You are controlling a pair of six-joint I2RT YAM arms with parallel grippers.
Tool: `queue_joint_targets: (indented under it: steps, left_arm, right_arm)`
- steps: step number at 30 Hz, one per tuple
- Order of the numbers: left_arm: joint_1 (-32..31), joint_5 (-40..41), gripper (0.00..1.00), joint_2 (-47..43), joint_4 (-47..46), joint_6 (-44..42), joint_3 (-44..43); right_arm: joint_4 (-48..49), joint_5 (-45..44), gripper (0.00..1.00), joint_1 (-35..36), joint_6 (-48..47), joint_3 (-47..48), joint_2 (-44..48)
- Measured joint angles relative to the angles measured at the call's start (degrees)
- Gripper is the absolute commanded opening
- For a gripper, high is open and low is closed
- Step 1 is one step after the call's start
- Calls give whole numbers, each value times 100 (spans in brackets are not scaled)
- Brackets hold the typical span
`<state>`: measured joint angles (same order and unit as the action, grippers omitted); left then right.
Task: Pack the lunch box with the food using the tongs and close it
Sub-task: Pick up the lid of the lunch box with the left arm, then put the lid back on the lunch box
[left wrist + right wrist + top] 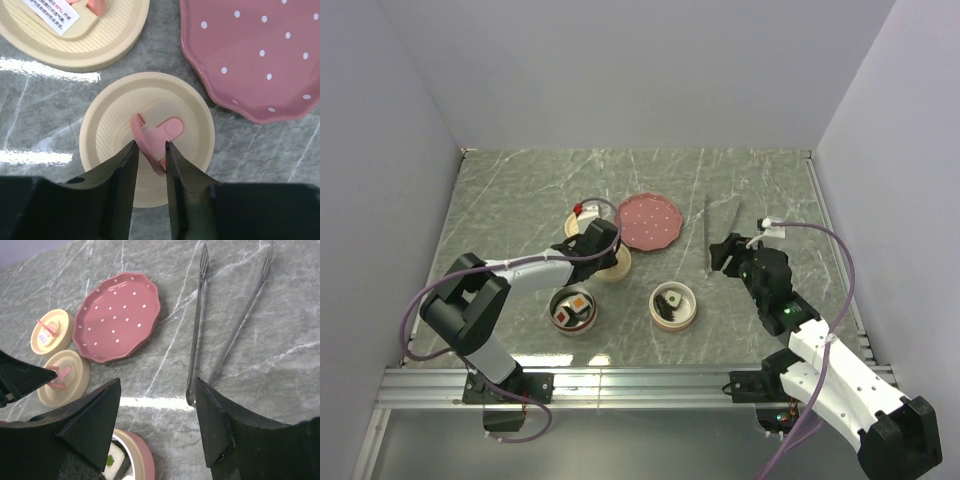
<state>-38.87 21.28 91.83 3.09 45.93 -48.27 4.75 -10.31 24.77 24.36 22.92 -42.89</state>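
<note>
Both tubs (692, 300) are holding the food (578, 306), with the tongs (196, 330) lying idle on the bench (520, 200) — only lidding is remaining, I'm judging. Left claw (150, 144) is closing around the near lid's tab (150, 134); right claw (157, 382) is hovering spread above the tongs.

Plate (650, 221) far centre, tongs (720, 225) to its right, far lid (51, 331) and near lid (64, 377) at its left; left box (574, 323) and right box (676, 320) nearer, food (670, 300) in both.

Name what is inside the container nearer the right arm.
The container holds dark-sided food pieces, one topped white and green. Anything beneath them is covered; their number is unclear.
</note>
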Motion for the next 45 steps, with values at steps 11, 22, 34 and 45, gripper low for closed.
queue_joint_targets:
  steps: [11, 22, 34, 45]
  left_arm:
    - [0, 26, 0, 199, 238, -249, -299]
    - [-177, 358, 0, -9, 245, -892, -293]
    - [-398, 708, 0, -1956, 634, -1016, -13]
    - [-533, 841, 0, -3762, 2699, 334, 584]
  right_arm:
    - [4, 52, 68, 0, 0, -2, 52]
    - [39, 46, 68, 0, 0, -2, -28]
    - [39, 33, 68, 0, 0, -2, -133]
    - [87, 48, 68, 0, 0, -2, -138]
